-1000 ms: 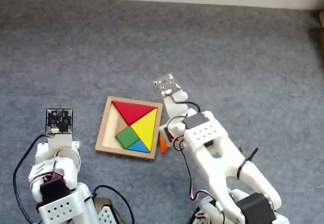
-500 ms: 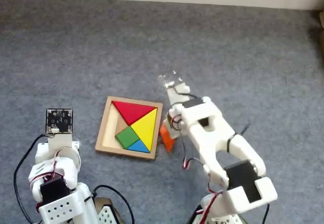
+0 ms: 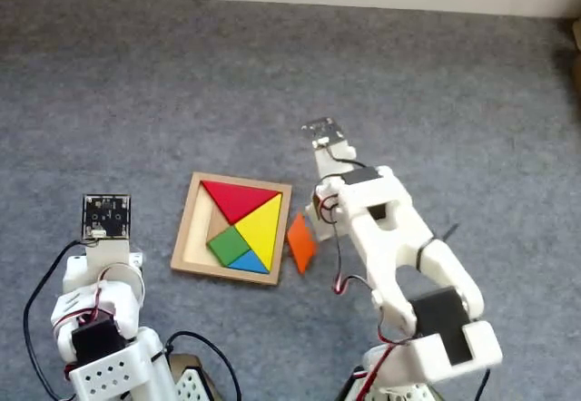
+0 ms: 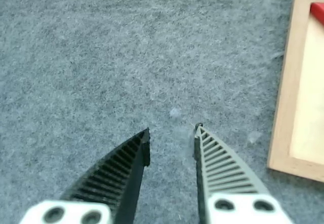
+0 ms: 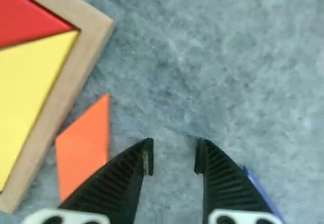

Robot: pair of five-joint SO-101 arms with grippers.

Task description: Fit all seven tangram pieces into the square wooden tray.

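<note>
The square wooden tray (image 3: 186, 230) lies on the grey carpet and holds a red triangle (image 3: 234, 199), a yellow triangle (image 3: 261, 229), a green square (image 3: 225, 245) and a blue triangle (image 3: 247, 260). Bare wood shows along its left side. An orange parallelogram (image 3: 300, 242) lies flat on the carpet just right of the tray. My right gripper (image 5: 172, 152) is open over the carpet beside the orange piece (image 5: 83, 153), touching nothing. My left gripper (image 4: 172, 132) is open over bare carpet, short of the tray's rim (image 4: 283, 82).
The right arm (image 3: 377, 224) stretches over the carpet right of the tray. The left arm (image 3: 100, 283) sits at the front left. A blue edge (image 5: 255, 186) shows beside one right finger; I cannot tell what it is. Carpet lies open all around.
The right arm has swung back and to the right, away from the tray's edge. The orange parallelogram, earlier half hidden under it, now lies uncovered on the carpet. The left arm has not moved.
</note>
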